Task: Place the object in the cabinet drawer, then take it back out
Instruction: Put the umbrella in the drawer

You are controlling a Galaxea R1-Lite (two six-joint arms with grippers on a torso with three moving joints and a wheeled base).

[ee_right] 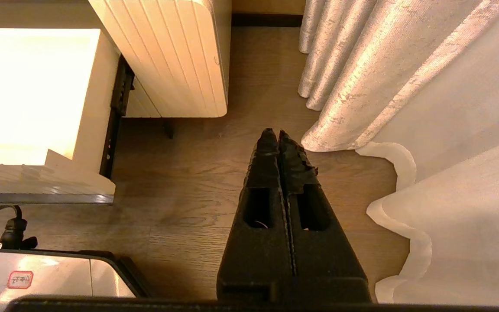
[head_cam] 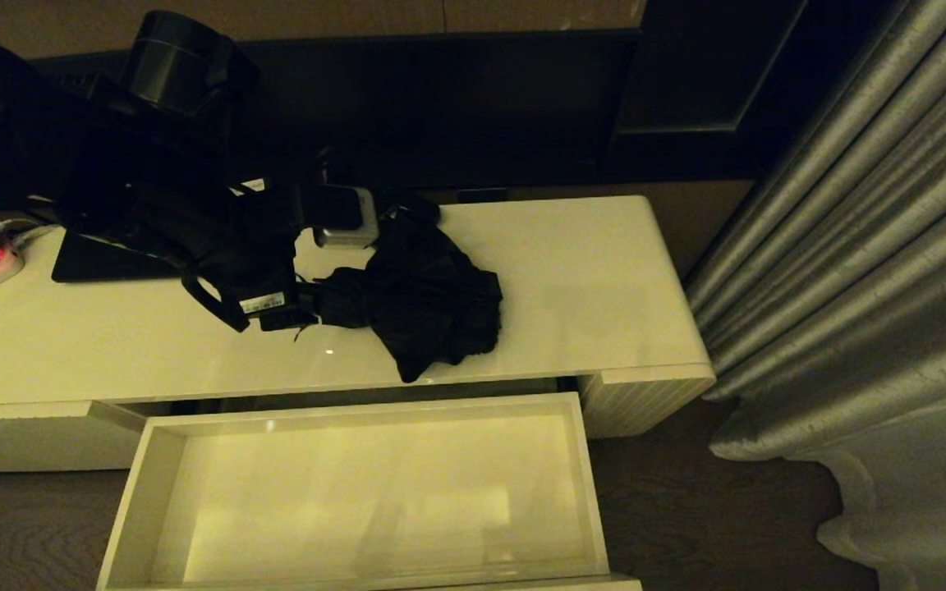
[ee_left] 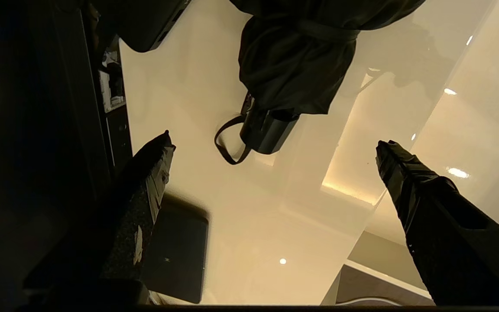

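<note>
Your left tool (ee_left: 275, 145) hangs over the surface (head_cam: 588, 271) with its 2 fingers (ee_left: 405, 173) spread wide, empty, pointing at the umbrella (head_cam: 424, 295) just ahead. The drawer (head_cam: 153, 460) below stands open. Your right tool (ee_right: 279, 135) is pressed closed, parked above the floor.

A bulky black left arm (head_cam: 153, 189) is seen — a glossy cylindrical joint housing up top, white printed labels stuck on its dark casing, a looped black cable beneath. Two tapered black fingers (ee_left: 145, 182) with scuffed pale patches are shown on the left tool (ee_left: 275, 149). The right tool (ee_right: 279, 135) is matte black — rectangular cut-outs are set in both fingers.
</note>
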